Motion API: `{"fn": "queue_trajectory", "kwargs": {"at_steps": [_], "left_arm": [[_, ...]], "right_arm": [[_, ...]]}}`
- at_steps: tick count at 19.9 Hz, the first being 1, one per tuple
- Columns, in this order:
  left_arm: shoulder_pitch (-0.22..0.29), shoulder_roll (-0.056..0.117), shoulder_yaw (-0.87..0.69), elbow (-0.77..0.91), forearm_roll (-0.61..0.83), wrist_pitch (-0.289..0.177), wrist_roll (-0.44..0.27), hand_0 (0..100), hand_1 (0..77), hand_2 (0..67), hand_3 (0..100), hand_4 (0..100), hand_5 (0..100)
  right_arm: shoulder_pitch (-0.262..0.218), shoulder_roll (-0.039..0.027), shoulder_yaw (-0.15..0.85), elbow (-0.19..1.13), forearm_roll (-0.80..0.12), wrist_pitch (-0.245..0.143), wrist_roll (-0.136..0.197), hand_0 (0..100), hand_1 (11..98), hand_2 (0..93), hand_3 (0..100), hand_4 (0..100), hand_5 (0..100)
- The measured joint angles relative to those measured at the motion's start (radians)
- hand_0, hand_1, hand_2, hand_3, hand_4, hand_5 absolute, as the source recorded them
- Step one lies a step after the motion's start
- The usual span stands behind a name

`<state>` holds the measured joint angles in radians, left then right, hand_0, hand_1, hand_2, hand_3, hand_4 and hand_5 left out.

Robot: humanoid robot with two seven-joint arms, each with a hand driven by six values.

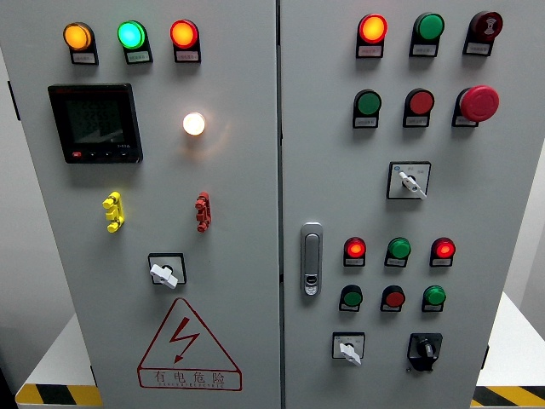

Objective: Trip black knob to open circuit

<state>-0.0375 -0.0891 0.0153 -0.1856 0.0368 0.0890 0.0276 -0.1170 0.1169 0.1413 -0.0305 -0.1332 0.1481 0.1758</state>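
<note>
The black knob (pixel 424 348) is a rotary switch on a black plate at the lower right of the right cabinet door (pixel 502 213). It sits just right of a white-handled rotary switch (pixel 348 348). Neither of my hands nor any arm shows in the head view.
The grey cabinet has two doors with a door handle (pixel 312 259) between them. The right door carries lit red lamps (pixel 355 249), green buttons (pixel 398 249), a red emergency button (pixel 479 103) and another white switch (pixel 410 181). The left door holds a meter (pixel 94 123), lamps and a warning triangle (pixel 188 345).
</note>
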Motion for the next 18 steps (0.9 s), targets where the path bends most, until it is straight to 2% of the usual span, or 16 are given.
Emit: {"fn": "queue_trajectory", "kwargs": {"at_steps": [3,6,11,16,18], "left_arm": [[0.0,-0.001,0.0,0.0,0.0,0.0,0.0,0,0.0,19.4,26,10,9],[0.0,-0.001,0.0,0.0,0.0,0.0,0.0,0,0.0,19.4,26,10,9],[0.0,0.0,0.0,0.0,0.0,0.0,0.0,0,0.0,19.4,26,10,9],[0.0,0.0,0.0,0.0,0.0,0.0,0.0,0,0.0,19.4,26,10,9],[0.0,0.0,0.0,0.0,0.0,0.0,0.0,0,0.0,19.4,26,10,9]], "right_arm": [[0.017,-0.0001,0.121,0.007,-0.091,0.0,-0.008,93,34.8,2.5,10,3,13],[0.021,0.001,0.291,0.007,-0.241,0.008,-0.038,92,35.0,2.5,11,3,13],[0.024,0.0013,0.615,-0.002,-0.595,0.033,-0.068,91,35.8,2.4,11,3,13],[0.057,0.0025,1.008,-0.006,-0.96,0.092,-0.068,91,35.9,2.4,12,4,13],[0.075,0.0025,1.076,-0.006,-1.044,0.101,-0.065,91,36.0,2.4,12,4,13]]}}
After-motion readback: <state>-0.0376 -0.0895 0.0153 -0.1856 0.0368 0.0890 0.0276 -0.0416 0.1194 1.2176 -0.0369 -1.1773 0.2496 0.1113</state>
